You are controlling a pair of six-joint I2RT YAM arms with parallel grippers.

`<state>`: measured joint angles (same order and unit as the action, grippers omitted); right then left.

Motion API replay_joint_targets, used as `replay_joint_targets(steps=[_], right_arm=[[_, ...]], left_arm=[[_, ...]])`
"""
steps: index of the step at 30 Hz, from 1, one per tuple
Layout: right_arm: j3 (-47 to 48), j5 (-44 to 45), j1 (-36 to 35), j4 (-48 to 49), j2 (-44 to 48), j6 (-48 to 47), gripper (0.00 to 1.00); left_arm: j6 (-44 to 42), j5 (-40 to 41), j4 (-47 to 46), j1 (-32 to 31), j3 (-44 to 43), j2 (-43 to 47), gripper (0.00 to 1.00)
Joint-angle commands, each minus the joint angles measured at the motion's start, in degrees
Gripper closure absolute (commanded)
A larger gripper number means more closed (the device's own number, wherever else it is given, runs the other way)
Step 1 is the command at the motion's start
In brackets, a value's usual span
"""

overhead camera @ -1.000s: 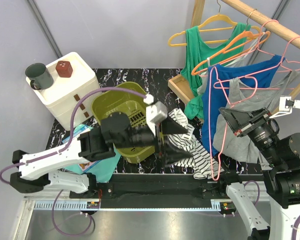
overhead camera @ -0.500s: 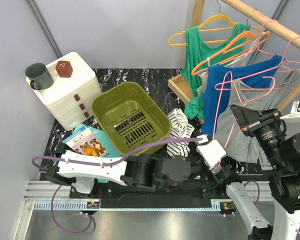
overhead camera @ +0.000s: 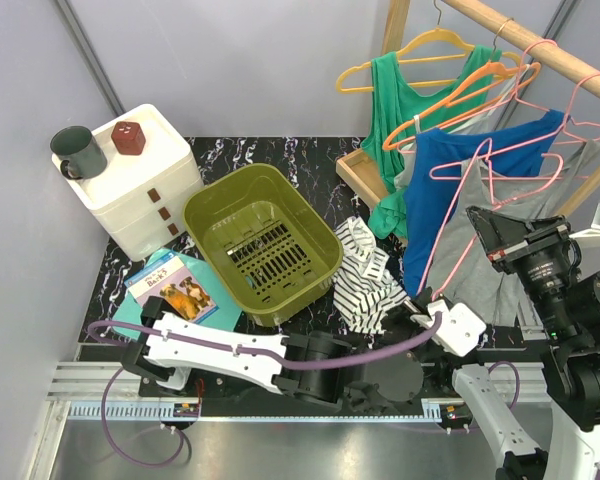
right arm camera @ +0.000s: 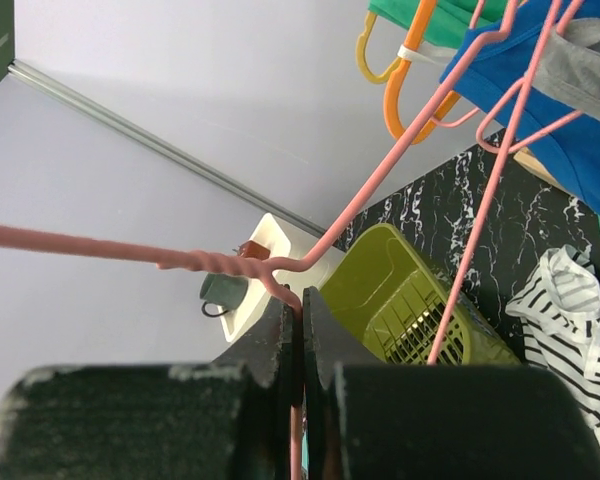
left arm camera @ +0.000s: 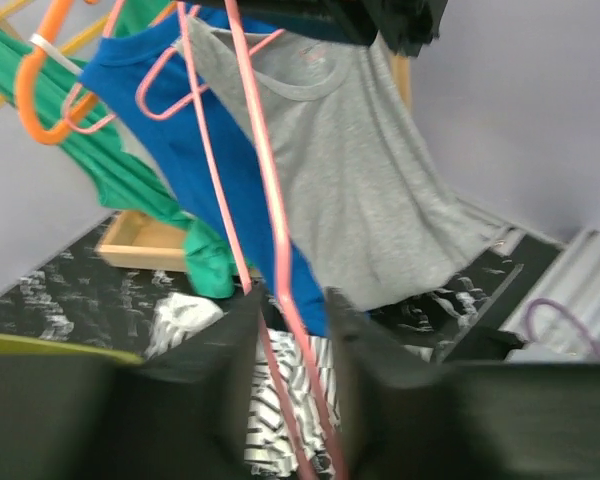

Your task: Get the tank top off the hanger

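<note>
A grey tank top [overhead camera: 480, 255] [left arm camera: 370, 190] hangs on a pink wire hanger [overhead camera: 500, 165] [left arm camera: 270, 200] at the right. My right gripper [overhead camera: 477, 222] [right arm camera: 300, 300] is shut on another, empty pink hanger's twisted neck [right arm camera: 230, 265] and holds it up in front of the rail. My left arm reaches low across the front. Its gripper [overhead camera: 420, 310] [left arm camera: 292, 330] sits below the garment, jaws drawn in around the empty hanger's two lower wires, which touch both fingers. The grey hem hangs above and to the right of those fingers.
A blue tank top [overhead camera: 435, 200], a green one [overhead camera: 395, 110], an orange hanger [overhead camera: 450, 95] and a yellow hanger [overhead camera: 420, 45] hang on the wooden rail [overhead camera: 540, 45]. A striped cloth [overhead camera: 370, 275], an olive basket [overhead camera: 263, 245], a book [overhead camera: 180, 290] and white drawers [overhead camera: 140, 180] sit on the table.
My left arm swung from over the basket down across the front to under the empty hanger. Its jaws closed from wide open onto the lower wires. The right gripper shifted slightly right with the hanger.
</note>
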<state>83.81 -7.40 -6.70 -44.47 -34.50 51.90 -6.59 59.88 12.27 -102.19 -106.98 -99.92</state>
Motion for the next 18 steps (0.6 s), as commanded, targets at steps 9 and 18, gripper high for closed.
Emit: replay_joint_targets(steps=[9, 18], right_arm=[[4.6, -9.6, 0.2, 1.2, -0.7, -3.5, 0.65], [9.5, -9.7, 0.2, -3.9, 0.8, -11.8, 0.3]], left_arm=[[-8.0, 10.6, -3.0, -0.4, -0.6, 5.3, 1.0], [-4.7, 2.2, 6.0, 1.7, 8.9, 22.7, 1.0]])
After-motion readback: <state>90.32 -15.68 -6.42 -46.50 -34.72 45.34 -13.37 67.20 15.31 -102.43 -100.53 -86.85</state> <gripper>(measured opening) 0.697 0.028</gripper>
